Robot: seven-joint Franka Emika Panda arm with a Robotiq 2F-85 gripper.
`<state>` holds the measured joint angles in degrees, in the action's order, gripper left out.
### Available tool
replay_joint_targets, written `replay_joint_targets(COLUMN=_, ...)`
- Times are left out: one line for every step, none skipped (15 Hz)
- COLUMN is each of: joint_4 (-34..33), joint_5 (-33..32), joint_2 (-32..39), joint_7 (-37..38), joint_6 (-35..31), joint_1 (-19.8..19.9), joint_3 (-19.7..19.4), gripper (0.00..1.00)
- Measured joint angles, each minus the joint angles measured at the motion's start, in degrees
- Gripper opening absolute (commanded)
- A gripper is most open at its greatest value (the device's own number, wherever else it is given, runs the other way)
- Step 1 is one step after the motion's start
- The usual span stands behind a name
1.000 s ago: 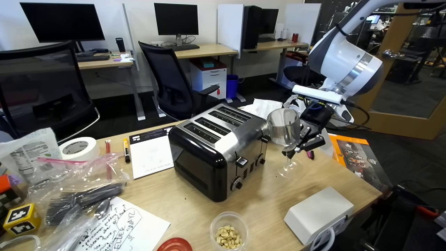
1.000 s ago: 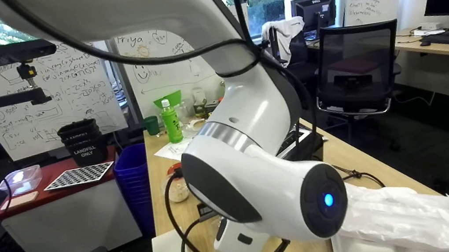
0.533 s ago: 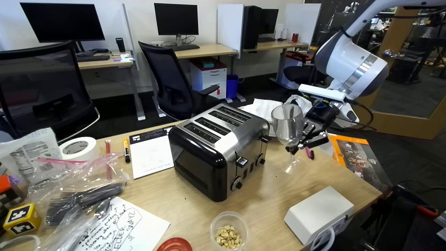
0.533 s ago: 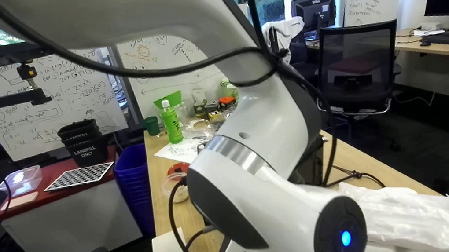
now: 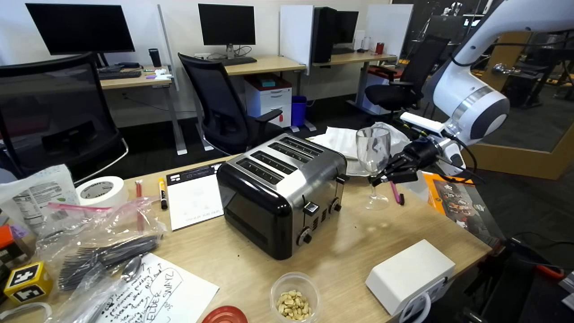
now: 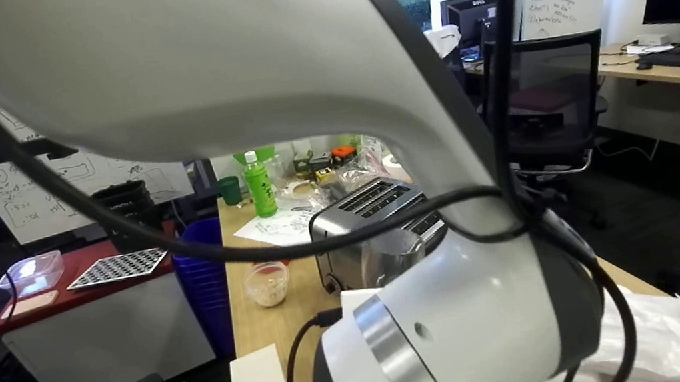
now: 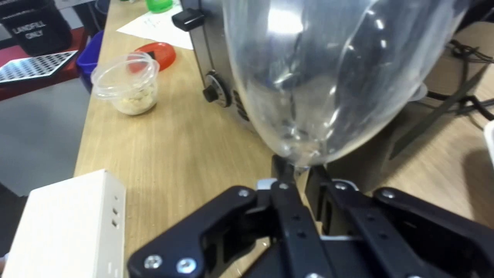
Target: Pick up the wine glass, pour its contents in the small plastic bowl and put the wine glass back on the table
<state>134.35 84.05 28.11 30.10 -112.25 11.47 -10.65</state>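
The clear wine glass [image 5: 373, 150] stands nearly upright beside the toaster; I see no contents in it. My gripper [image 5: 376, 179] comes from the right, with its fingers closed on the stem just below the glass's bowl. In the wrist view the fingertips [image 7: 300, 169] sit either side of the stem, and the wine glass [image 7: 328, 85] fills the top. I cannot tell whether its base touches the table. In an exterior view the arm hides its lower part. The small plastic bowl [image 5: 293, 298] holds peanuts; it also shows in the wrist view [image 7: 127, 88].
A steel and black toaster [image 5: 282, 197] stands left of the glass. A white box [image 5: 410, 276] lies near the table's front edge. A pink marker [image 5: 396, 194] lies behind the gripper, and plastic wrapping [image 6: 644, 334] lies at the table's end. A red lid [image 5: 225, 315] is beside the bowl.
My gripper and the wine glass have moved right and away from the camera, and the glass is more upright. In an exterior view the arm has swung right and down, uncovering the toaster.
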Motion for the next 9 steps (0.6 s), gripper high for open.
replay_joint_targets(joint_4=-0.67, joint_5=2.49, joint_2=0.96, joint_7=-0.22, joint_6=-0.01, joint_1=0.26, joint_3=-0.35, gripper=0.04)
replay_joint_targets(joint_4=-1.41, joint_5=4.69, joint_2=1.87, joint_7=-0.32, joint_6=-0.01, joint_1=0.49, joint_3=-0.66, gripper=0.04)
replay_joint_targets(joint_4=-2.24, joint_5=6.6, joint_2=2.76, joint_7=-0.33, joint_6=-0.01, joint_1=0.71, joint_3=-0.9, gripper=0.04)
replay_joint_targets(joint_4=-3.06, joint_5=8.16, joint_2=3.61, joint_7=-0.33, joint_6=-0.03, joint_1=0.89, joint_3=-1.06, gripper=0.04)
replay_joint_targets(joint_4=-3.83, joint_5=9.52, joint_2=4.54, joint_7=-0.33, joint_6=-0.08, joint_1=1.01, joint_3=-1.17, gripper=0.04)
replay_joint_targets(joint_4=-4.63, joint_5=10.68, joint_2=5.49, joint_7=-0.33, joint_6=-0.09, joint_1=1.06, joint_3=-1.25, gripper=0.04)
replay_joint_targets(joint_4=-5.38, joint_5=11.82, joint_2=6.47, joint_7=-0.33, joint_6=-0.13, joint_1=1.07, joint_3=-1.25, gripper=0.04)
replay_joint_targets(joint_4=-6.11, joint_5=12.77, joint_2=7.38, joint_7=-0.33, joint_6=-0.15, joint_1=1.05, joint_3=-1.25, gripper=0.04)
replay_joint_targets(joint_4=-6.79, joint_5=13.64, joint_2=8.18, joint_7=-0.33, joint_6=-0.17, joint_1=1.01, joint_3=-1.24, gripper=0.04)
